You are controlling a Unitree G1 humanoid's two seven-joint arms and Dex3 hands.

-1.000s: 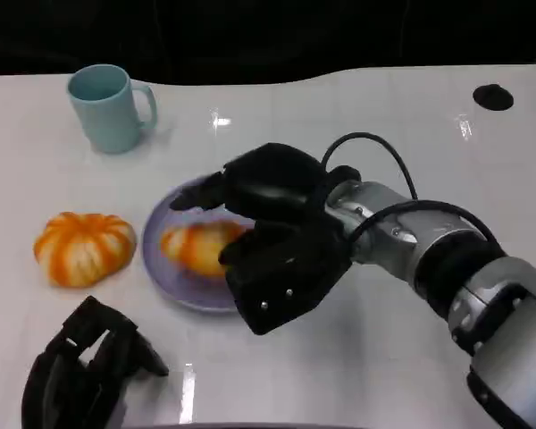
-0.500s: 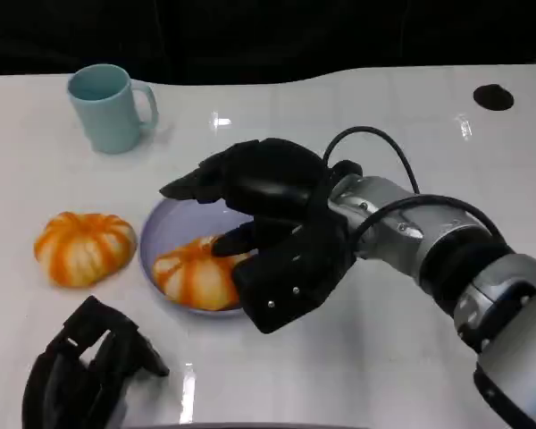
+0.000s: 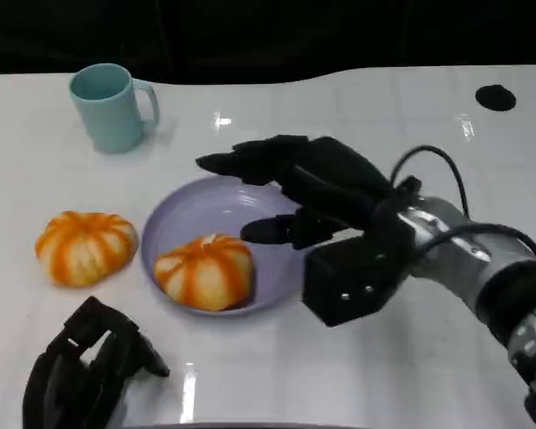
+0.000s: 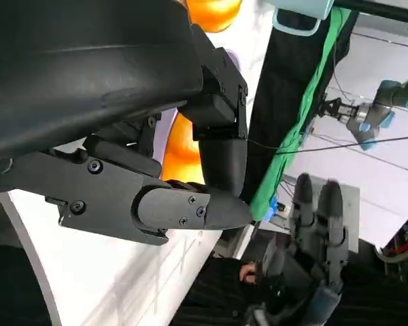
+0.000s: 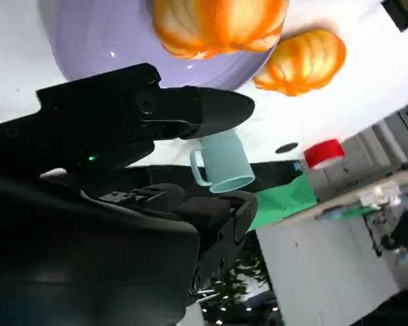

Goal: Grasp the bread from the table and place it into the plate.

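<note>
An orange-and-white striped bread [image 3: 205, 271] lies in the lavender plate [image 3: 196, 210], toward its near side. My right hand [image 3: 322, 192] hovers over the plate's right rim, fingers spread, holding nothing and clear of the bread. The right wrist view looks past those fingers [image 5: 183, 109] at the same bread [image 5: 217, 24] in the plate [image 5: 102, 47]. A second striped bread [image 3: 85, 246] sits on the table left of the plate. My left hand [image 3: 89, 371] rests empty at the near left; its fingers [image 4: 183, 204] hold nothing.
A light blue mug [image 3: 112, 107] stands at the far left, also seen as the mug [image 5: 221, 163] in the right wrist view. A black round spot [image 3: 494, 96] marks the far right of the white table [image 3: 250, 375].
My right hand let go of the bread, which now lies in the plate, and drew back to the right with fingers spread. The left hand has not moved.
</note>
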